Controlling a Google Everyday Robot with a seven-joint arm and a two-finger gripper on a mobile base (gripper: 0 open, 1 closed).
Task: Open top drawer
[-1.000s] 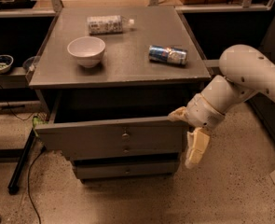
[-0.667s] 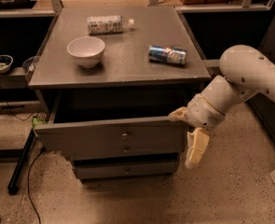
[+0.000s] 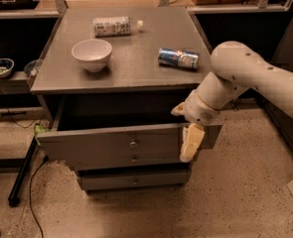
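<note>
The top drawer (image 3: 101,144) of the grey cabinet is pulled out toward the camera, and its dark inside shows under the cabinet top. Its small round knob (image 3: 132,144) sits at the centre of the flat front. My gripper (image 3: 181,133) is at the right end of the drawer front and is open. One finger (image 3: 178,110) reaches behind the front's top edge. The other finger (image 3: 191,143) hangs down in front of it. The white arm comes in from the right.
On the cabinet top (image 3: 136,68) stand a white bowl (image 3: 92,54), a plastic bottle lying down (image 3: 113,26) and a can on its side (image 3: 178,58). Two slimmer drawers (image 3: 134,181) are shut below. A black stand leg (image 3: 22,175) and cables lie on the floor at left.
</note>
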